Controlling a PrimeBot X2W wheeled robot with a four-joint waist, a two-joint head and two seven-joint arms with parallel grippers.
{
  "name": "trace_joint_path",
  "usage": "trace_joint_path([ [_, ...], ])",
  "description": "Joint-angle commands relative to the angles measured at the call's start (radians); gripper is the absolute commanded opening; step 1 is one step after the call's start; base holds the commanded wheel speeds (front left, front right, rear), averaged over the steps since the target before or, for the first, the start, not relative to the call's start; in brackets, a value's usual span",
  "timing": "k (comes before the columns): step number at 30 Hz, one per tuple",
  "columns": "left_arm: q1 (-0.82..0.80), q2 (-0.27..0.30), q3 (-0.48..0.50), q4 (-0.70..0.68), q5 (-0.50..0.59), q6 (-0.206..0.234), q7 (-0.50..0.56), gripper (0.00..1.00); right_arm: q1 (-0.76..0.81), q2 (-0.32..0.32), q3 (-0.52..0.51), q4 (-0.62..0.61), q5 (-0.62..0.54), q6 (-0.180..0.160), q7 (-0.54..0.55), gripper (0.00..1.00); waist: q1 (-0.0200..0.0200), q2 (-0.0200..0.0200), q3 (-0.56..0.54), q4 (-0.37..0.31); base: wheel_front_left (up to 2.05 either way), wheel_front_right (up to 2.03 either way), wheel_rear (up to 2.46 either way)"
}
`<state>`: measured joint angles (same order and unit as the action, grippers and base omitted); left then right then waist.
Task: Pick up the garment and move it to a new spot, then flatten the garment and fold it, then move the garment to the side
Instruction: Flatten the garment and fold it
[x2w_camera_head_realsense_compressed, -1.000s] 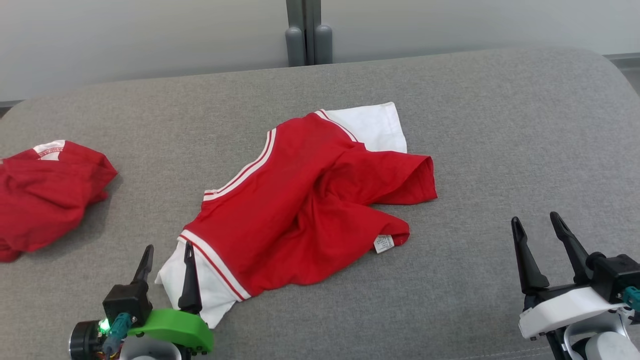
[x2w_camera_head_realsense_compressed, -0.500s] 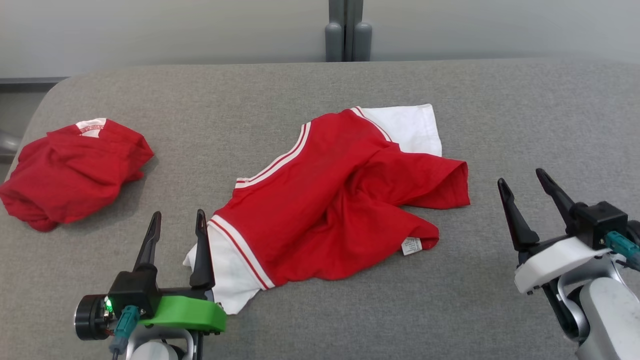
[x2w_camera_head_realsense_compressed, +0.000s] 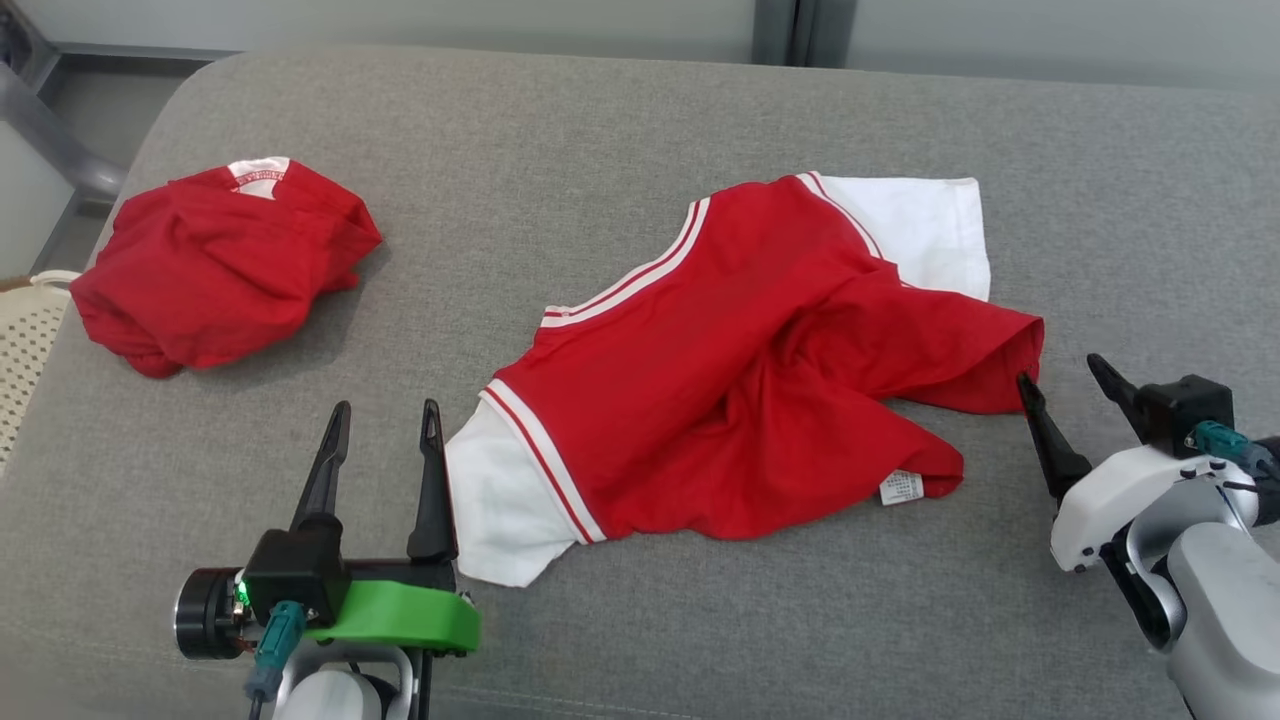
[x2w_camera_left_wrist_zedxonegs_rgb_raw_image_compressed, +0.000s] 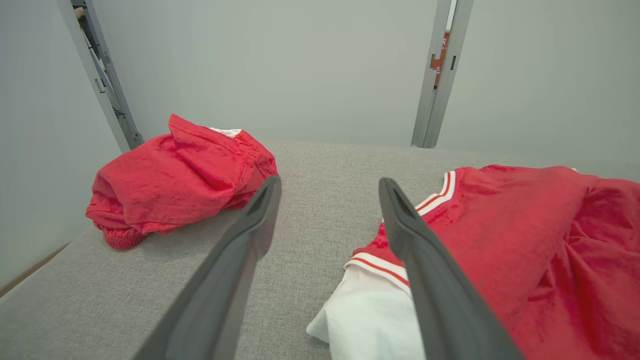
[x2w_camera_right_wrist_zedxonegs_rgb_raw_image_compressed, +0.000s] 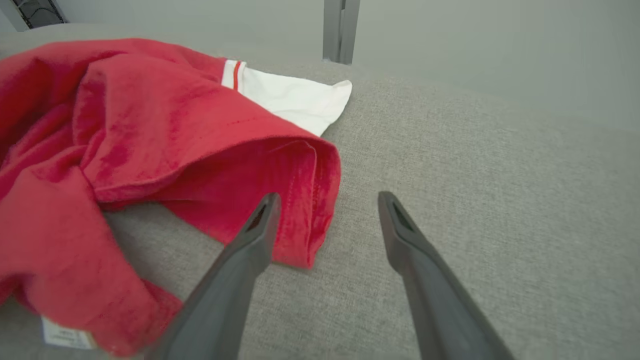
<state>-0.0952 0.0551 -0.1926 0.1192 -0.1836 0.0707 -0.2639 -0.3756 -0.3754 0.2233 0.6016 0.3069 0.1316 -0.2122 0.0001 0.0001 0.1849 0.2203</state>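
Garment (x2w_camera_head_realsense_compressed: 760, 370) lies crumpled between left tool (x2w_camera_head_realsense_compressed: 387, 407) and right tool (x2w_camera_head_realsense_compressed: 1058, 368), both spread wide, seemingly untouched.

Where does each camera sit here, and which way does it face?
Head view: on the head, looking forward and down at the cushion, shirt and bundle; left pincer and right pincer at the lower corners.
Left wrist view: on the left wrist, looking along the open left pincer, between bundle and shirt.
Right wrist view: on the right wrist, looking along the open right pincer at the shirt's red edge.
Shared: all show the shirt; head and left wrist views share the bundle.
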Motion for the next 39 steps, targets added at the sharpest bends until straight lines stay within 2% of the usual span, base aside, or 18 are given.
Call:
trace_joint_path([
  [1, -0.014, -0.002, -0.001, -0.004, 0.004, 0.004, -0.001, 1.00, -0.017, -0.006, 0.012, 0.029, 0.015, -0.002, -0.011, 1.00, -0.0001, -0.0001, 0.029, 0.028, 0.00, 0.00, 0.00],
  [7, -0.027, -0.004, -0.013, -0.007, 0.005, 0.008, -0.001, 1.00, -0.054, -0.010, 0.071, 0.145, 0.073, -0.002, -0.028, 1.00, -0.0001, -0.0001, 0.048, 0.042, 0.00, 0.00, 0.00],
  [8, -0.030, -0.004, -0.014, -0.006, 0.005, 0.009, -0.001, 1.00, -0.061, -0.009, 0.079, 0.159, 0.084, -0.002, -0.029, 0.42, -0.0001, -0.0001, 0.049, 0.043, 0.00, 0.00, 0.00],
  [9, -0.033, -0.004, -0.017, -0.006, 0.002, 0.008, -0.001, 1.00, -0.071, -0.012, 0.089, 0.173, 0.095, -0.002, -0.030, 0.00, -0.0001, -0.0001, 0.051, 0.043, 0.00, 0.00, 0.00],
  [15, -0.040, -0.005, -0.030, 0.000, -0.011, 0.017, -0.001, 1.00, -0.137, -0.062, 0.109, 0.232, 0.152, -0.002, -0.046, 0.00, -0.0001, -0.0001, 0.049, 0.035, 0.00, 0.00, 0.00],
  [22, -0.042, -0.004, -0.037, 0.010, -0.010, 0.014, -0.001, 1.00, -0.225, -0.196, 0.046, 0.284, 0.161, -0.002, -0.054, 0.00, -0.0001, -0.0001, 0.037, 0.029, 0.00, 0.00, 0.00],
  [27, -0.039, -0.004, -0.041, 0.014, -0.017, 0.016, -0.001, 1.00, -0.264, -0.226, 0.038, 0.289, 0.149, -0.002, -0.053, 0.00, -0.0001, -0.0001, 0.033, 0.020, 0.00, 0.00, 0.00],
  [28, -0.037, -0.004, -0.040, 0.016, -0.018, 0.017, -0.001, 1.00, -0.270, -0.224, 0.037, 0.284, 0.146, -0.002, -0.053, 0.36, -0.0001, -0.0001, 0.031, 0.016, 0.00, 0.00, 0.00],
  [29, -0.036, -0.004, -0.039, 0.017, -0.019, 0.017, -0.001, 1.00, -0.270, -0.220, 0.039, 0.282, 0.145, -0.002, -0.053, 1.00, -0.0001, -0.0001, 0.028, 0.012, 0.00, 0.00, 0.00],
  [39, -0.004, -0.004, -0.013, 0.030, -0.012, 0.004, -0.001, 1.00, -0.156, -0.183, 0.039, 0.268, 0.140, -0.002, -0.053, 1.00, -0.0001, -0.0001, -0.030, -0.051, 0.00, 0.00, 0.00],
])
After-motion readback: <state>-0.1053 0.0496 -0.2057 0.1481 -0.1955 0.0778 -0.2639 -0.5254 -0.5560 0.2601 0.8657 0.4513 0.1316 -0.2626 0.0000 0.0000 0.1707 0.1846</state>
